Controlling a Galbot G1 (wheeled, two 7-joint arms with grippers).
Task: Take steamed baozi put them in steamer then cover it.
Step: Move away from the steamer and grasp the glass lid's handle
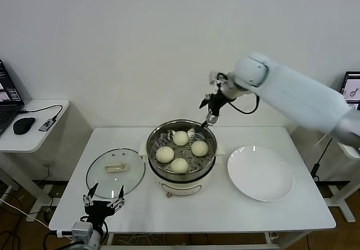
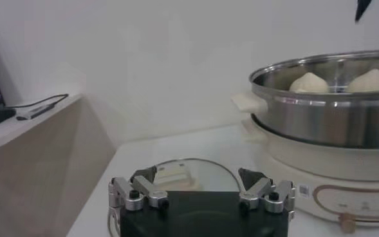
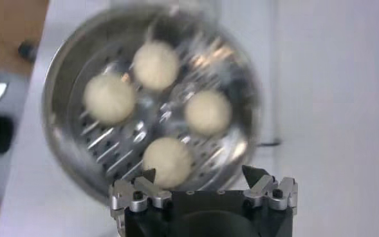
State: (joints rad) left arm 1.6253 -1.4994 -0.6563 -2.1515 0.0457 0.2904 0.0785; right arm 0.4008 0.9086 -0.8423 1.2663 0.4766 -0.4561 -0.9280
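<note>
Several cream-white baozi [image 1: 180,138] lie on the perforated tray inside the shiny steel steamer [image 1: 151,148] at the table's middle. My right gripper [image 1: 209,117] hangs open and empty above the steamer's back rim. In the right wrist view that gripper [image 3: 201,174] looks straight down on the baozi [image 3: 208,112] in the steamer [image 3: 60,129]. The glass cover [image 1: 115,171] with its cream handle lies flat on the table left of the steamer. My left gripper [image 1: 104,199] is open and low, just in front of the cover. The left wrist view shows this gripper [image 2: 197,175], the cover [image 2: 176,175] and the steamer [image 2: 331,122].
A flat white plate [image 1: 260,172] with nothing on it sits right of the steamer. A side desk [image 1: 34,129] with a mouse and cables stands off the table's left end. A screen [image 1: 351,89] shows at the far right.
</note>
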